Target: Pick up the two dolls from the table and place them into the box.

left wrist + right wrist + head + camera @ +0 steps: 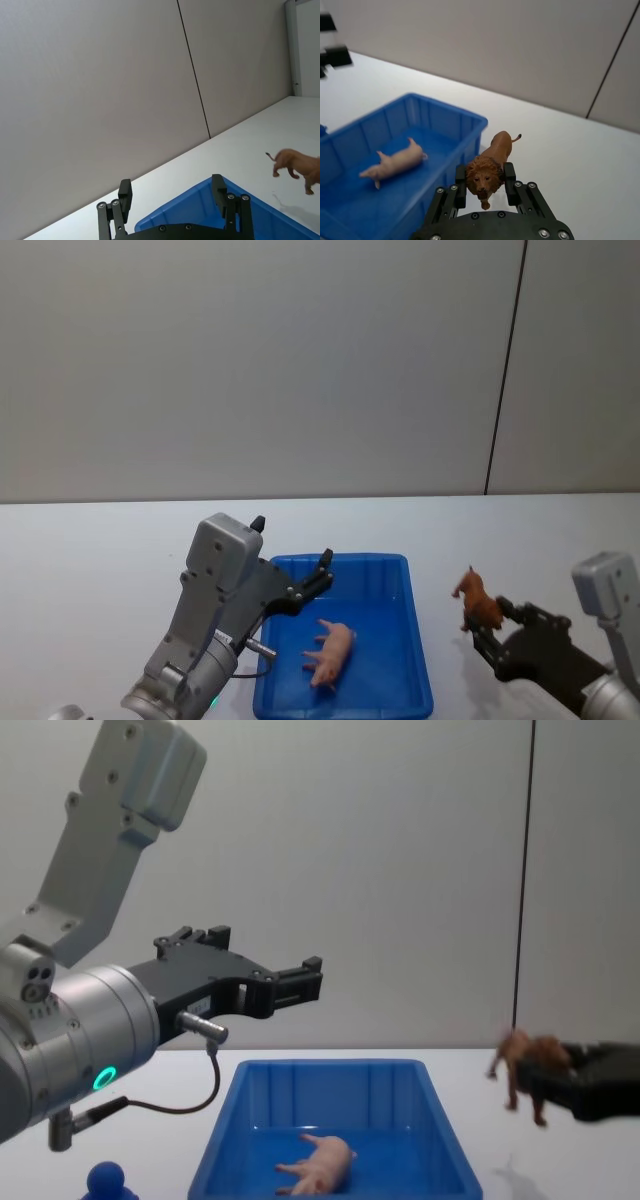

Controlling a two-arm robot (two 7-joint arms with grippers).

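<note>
The pale pink pig [331, 651] lies on its side on the floor of the blue box [417, 640], also visible as the pig [395, 162] and pig [320, 1165]. My right gripper [490, 624] is shut on the brown lion [478, 601], holding it in the air just right of the box. In the right wrist view the lion [487, 167] faces the camera between the fingers [461, 183]. My left gripper [322, 575] hangs open and empty above the box's rear left corner; its fingers [125, 195] stand wide apart.
The white table [90, 550] runs back to a grey wall. A small blue knob [107, 1182] sits at the near left of the box [330, 1080]. The lion's shadow [520, 1180] falls on bare table right of the box.
</note>
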